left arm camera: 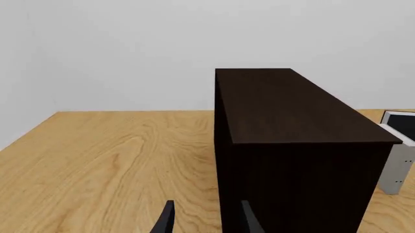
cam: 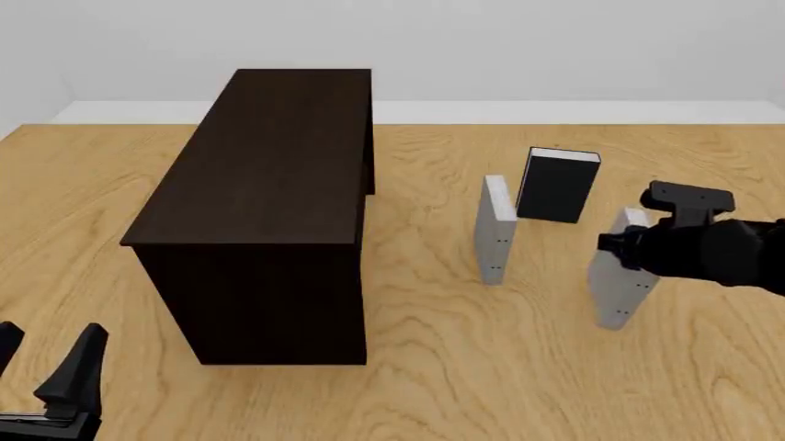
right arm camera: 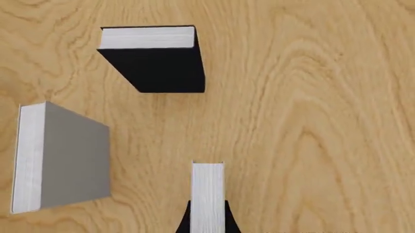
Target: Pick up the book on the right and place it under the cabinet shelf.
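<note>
The book is the right-hand one of two pale grey hardbacks, and it stands on edge on the wooden table. My right gripper comes down on its top from above. In the right wrist view, the white page edge of the book sits between my right gripper's two dark fingers, which press against both covers. The dark brown cabinet shelf stands at the left, and the left wrist view shows its end wall. My left gripper rests open near the table's front left corner, in front of the cabinet, with nothing between its fingers.
A second grey book stands upright between the cabinet and the held book and also shows in the right wrist view. A black book with white page edges stands behind them and shows there too. Bare wooden tabletop lies in front.
</note>
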Robot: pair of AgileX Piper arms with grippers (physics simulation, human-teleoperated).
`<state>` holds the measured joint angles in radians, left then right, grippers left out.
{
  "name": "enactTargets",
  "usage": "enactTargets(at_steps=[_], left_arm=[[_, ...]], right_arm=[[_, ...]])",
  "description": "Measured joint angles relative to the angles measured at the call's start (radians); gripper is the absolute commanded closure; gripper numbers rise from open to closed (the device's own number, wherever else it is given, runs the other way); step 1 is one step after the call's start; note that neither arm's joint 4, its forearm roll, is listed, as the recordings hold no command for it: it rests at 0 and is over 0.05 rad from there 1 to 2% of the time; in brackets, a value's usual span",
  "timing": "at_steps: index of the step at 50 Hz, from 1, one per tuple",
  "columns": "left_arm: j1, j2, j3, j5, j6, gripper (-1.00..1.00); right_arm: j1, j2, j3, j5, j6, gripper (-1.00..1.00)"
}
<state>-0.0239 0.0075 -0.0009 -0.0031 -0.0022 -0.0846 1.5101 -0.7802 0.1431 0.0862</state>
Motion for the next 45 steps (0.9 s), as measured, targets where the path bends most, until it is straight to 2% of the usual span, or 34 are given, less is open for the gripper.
enactTargets(at_steps=[13,45], left_arm=[[0.000,0.000,0.000,0.000,0.000,-1.00],[0.000,-0.001,0.000,0.001,0.000,-1.00]], right_arm=[[0.019,-0.105,-0.009,0.062,0.004,1.00],[0.225,-0.481,0.002,0.191,0.175,1.00]])
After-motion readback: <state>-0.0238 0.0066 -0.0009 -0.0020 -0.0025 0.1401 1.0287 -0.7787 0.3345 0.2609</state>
